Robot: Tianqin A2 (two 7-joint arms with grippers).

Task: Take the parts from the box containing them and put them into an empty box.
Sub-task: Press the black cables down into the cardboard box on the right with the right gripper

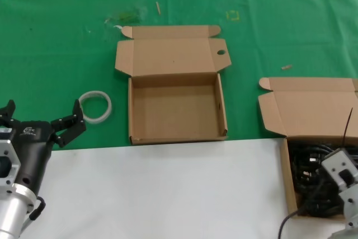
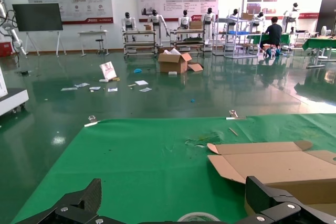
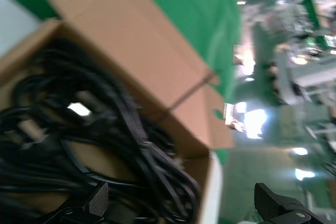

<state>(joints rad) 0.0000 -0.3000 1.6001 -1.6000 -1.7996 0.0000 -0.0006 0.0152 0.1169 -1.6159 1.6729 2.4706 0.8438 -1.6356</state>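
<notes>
The empty box [image 1: 132, 117] lies open in the middle of the green cloth, its lid tab pierced by an oval hole [image 1: 221, 52]. The box containing the parts [image 1: 313, 110] sits at the right with its plain lid open. Black bundled power cords [image 1: 312, 178] fill it and also show in the right wrist view [image 3: 105, 129]. My right gripper [image 3: 184, 205] is open, directly over the cords at the box's wall, holding nothing. Its arm [image 1: 342, 176] hangs over that box. My left gripper [image 1: 42, 117] is open and empty at the near left, beside the tape ring.
A white tape ring [image 1: 96, 106] lies left of the empty box, also in the left wrist view [image 2: 198, 217]. A white surface [image 1: 168, 194] covers the near table. Small scraps [image 1: 286, 66] lie on the cloth. The empty box's lid [image 2: 278, 166] shows ahead of the left gripper [image 2: 176, 205].
</notes>
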